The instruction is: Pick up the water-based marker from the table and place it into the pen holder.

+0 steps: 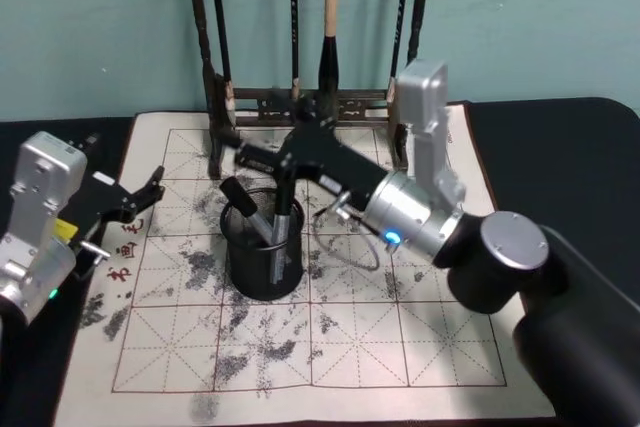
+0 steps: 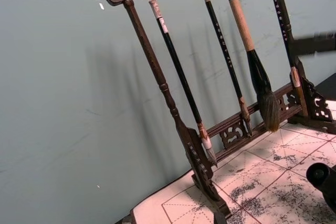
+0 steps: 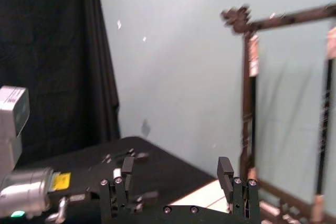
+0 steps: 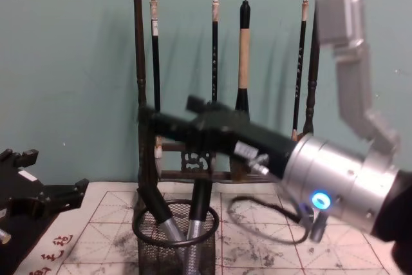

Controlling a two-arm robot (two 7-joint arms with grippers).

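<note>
The pen holder (image 1: pixel 265 265) (image 4: pixel 175 236), a black mesh cup, stands on the gridded mat of the table (image 1: pixel 400 347). Two markers lean inside it, with black caps and grey barrels (image 1: pixel 243 199) (image 4: pixel 159 216); I cannot tell which is the water-based marker. My right gripper (image 1: pixel 258 147) (image 4: pixel 164 119) (image 3: pixel 176 177) hovers just above and behind the holder's rim, open, with nothing between its fingers. My left gripper (image 1: pixel 143 197) (image 4: pixel 45 199) rests open at the mat's left edge, well clear of the holder.
A tall dark wooden brush rack (image 1: pixel 300 107) (image 2: pixel 173 108) (image 4: pixel 225 94) with several hanging brushes stands right behind the holder, close to the right gripper. A thin cable loop (image 1: pixel 345 237) hangs from the right arm, to the holder's right. The mat's front half is bare.
</note>
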